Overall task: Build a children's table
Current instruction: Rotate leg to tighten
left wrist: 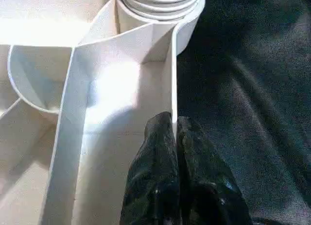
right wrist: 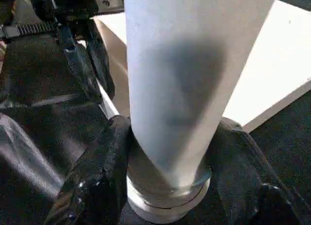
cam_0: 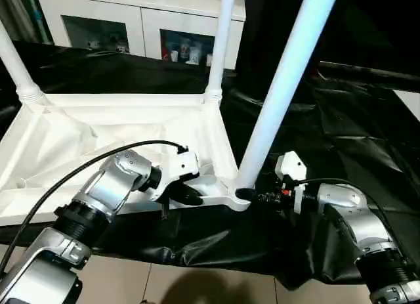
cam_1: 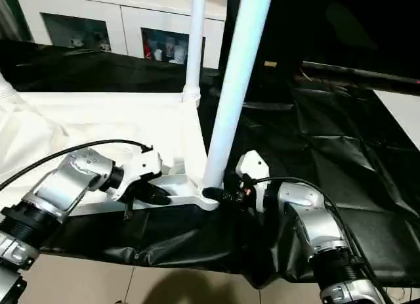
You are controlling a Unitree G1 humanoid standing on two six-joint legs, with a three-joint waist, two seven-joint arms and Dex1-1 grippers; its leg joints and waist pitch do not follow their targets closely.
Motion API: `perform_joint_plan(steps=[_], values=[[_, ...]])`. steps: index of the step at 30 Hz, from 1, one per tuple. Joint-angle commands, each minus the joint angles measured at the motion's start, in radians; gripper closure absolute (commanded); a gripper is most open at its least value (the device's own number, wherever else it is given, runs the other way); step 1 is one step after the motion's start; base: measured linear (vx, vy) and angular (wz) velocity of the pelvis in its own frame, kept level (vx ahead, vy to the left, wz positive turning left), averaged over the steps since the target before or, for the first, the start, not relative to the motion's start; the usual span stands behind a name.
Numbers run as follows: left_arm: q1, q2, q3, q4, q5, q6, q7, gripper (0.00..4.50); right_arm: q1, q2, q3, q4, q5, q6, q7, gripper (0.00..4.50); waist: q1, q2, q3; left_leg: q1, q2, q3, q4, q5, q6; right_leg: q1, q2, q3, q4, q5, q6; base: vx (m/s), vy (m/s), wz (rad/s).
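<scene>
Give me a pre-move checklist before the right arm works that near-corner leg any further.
1. Left gripper pinching the tabletop's near rim: ok, fingers shut on the thin wall.
2. Right gripper around the near leg's base: ok, a finger each side.
3. Right grip firm: cannot tell, contact not clear.
4. Near leg upright in its corner socket: not ok, it leans.
5. Leg fully seated: cannot tell, the joint is hidden.
6. Two far legs standing in their sockets: ok.
</scene>
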Motion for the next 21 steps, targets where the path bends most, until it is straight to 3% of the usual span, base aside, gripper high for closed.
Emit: perform_joint_plan(steps=[1, 2, 5, 7, 10, 12, 15, 17, 18, 19, 21], values=[[0.024, -0.045, -0.031, 0.047, 0.01, 0.021, 0.031, 4.5, 0.026, 0.025, -0.005, 0.045, -0.013, 0.009, -0.039, 2.46, -0.001, 0.007, -0.049, -0.003, 0.026, -0.001, -0.074, -0.236, 0.027, 0.051, -0.061, 0.055, -0.08, -0.378, -0.139, 0.0, 0.0, 0.0], [0.021, -0.054, -0.026, 0.055, 0.008, 0.022, 0.042, 4.5, 0.029, 0.031, -0.011, 0.053, -0.01, 0.009, -0.049, 2.46, -0.001, 0.007, -0.048, -0.003, 0.025, -0.001, -0.074, -0.244, 0.026, 0.05, -0.06, 0.055, -0.082, -0.391, -0.136, 0.0, 0.0, 0.0], [0.013, -0.07, -0.027, 0.069, 0.014, 0.024, 0.059, 4.5, 0.041, 0.043, -0.017, 0.068, -0.006, 0.007, -0.065, 2.48, -0.003, 0.01, -0.038, 0.011, 0.022, -0.004, -0.075, -0.331, 0.02, 0.039, -0.062, 0.048, -0.105, -0.548, -0.092, 0.0, 0.0, 0.0], [0.009, -0.086, -0.025, 0.074, 0.016, 0.025, 0.078, 4.5, 0.053, 0.057, -0.023, 0.066, -0.007, 0.012, -0.097, 2.48, -0.006, 0.012, -0.035, 0.021, 0.017, -0.011, -0.073, -0.394, 0.012, 0.035, -0.066, 0.039, -0.126, -0.68, -0.038, 0.0, 0.0, 0.0], [0.003, -0.102, -0.017, 0.087, 0.016, 0.026, 0.101, 4.5, 0.052, 0.073, -0.033, 0.07, -0.005, 0.017, -0.128, 2.5, -0.013, 0.016, -0.037, 0.022, 0.02, -0.018, -0.079, -0.418, 0.009, 0.04, -0.063, 0.026, -0.134, -0.668, -0.025, 0.0, 0.0, 0.0], [-0.018, -0.144, 0.008, 0.134, 0.025, 0.029, 0.176, 4.5, 0.035, 0.1, -0.05, 0.102, -0.024, 0.012, -0.203, 2.5, -0.018, 0.023, -0.035, 0.028, 0.022, -0.02, -0.079, -0.449, 0.006, 0.036, -0.063, 0.018, -0.142, -0.667, -0.029, 0.0, 0.0, 0.0], [-0.06, -0.214, 0.05, 0.222, 0.039, 0.046, 0.312, 4.5, -0.004, 0.158, -0.091, 0.179, -0.056, 0.012, -0.371, 2.51, -0.034, 0.029, -0.034, 0.032, 0.022, -0.029, -0.081, -0.502, -0.005, 0.043, -0.063, -0.006, -0.155, -0.667, -0.018, 0.0, 0.0, 0.0], [-0.093, -0.261, 0.076, 0.287, 0.042, 0.048, 0.396, 4.5, -0.037, 0.205, -0.123, 0.237, -0.07, 0.012, -0.513, 2.51, -0.049, 0.035, -0.035, 0.033, 0.026, -0.037, -0.084, -0.533, -0.008, 0.053, -0.065, -0.022, -0.164, -0.649, -0.015, 0.0, 0.0, 0.0], [-0.129, -0.308, 0.103, 0.354, 0.039, 0.037, 0.482, 4.5, -0.075, 0.26, -0.163, 0.298, -0.064, 0.026, -0.671, 2.51, -0.055, 0.044, -0.034, 0.031, 0.034, -0.045, -0.091, -0.566, -0.01, 0.066, -0.067, -0.033, -0.163, -0.621, -0.014, 0.0, 0.0, 0.0], [-0.129, -0.308, 0.103, 0.354, 0.039, 0.037, 0.482, 4.5, -0.075, 0.26, -0.163, 0.298, -0.064, 0.026, -0.671, 2.51, -0.068, 0.044, -0.035, 0.022, 0.04, -0.054, -0.1, -0.604, -0.011, 0.079, -0.068, -0.043, -0.155, -0.583, -0.012, 0.0, 0.0, 0.0], [-0.15, -0.334, 0.116, 0.391, 0.035, 0.032, 0.518, 4.5, -0.097, 0.295, -0.182, 0.329, -0.063, 0.033, -0.757, 2.51, -0.073, 0.05, -0.03, 0.02, 0.049, -0.056, -0.114, -0.661, -0.01, 0.086, -0.066, -0.034, -0.141, -0.542, -0.018, 0.0, 0.0, 0.0]])
